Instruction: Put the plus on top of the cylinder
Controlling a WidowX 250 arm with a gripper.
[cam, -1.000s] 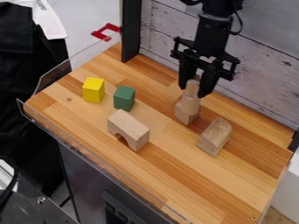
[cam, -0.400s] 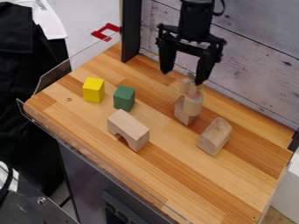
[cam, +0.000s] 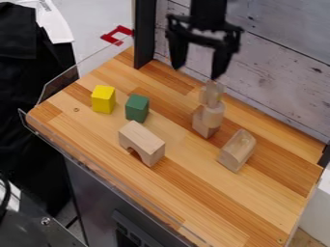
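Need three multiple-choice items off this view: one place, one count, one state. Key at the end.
1. Where is the green block?
A) On top of the yellow block
B) Under the arch block
C) Between the yellow block and the wooden stack

2. How many blocks are green or yellow?
A) Two
B) Four
C) Five

3. What state is the gripper in?
A) Shut on the yellow block
B) Open, holding nothing
C) Shut on the green block

Key:
1 C: it sits on the wood surface, yellow block to one side, stack to the other.
2 A: one green, one yellow; the others are bare wood.
3 B: its fingers stand wide apart with nothing between them.
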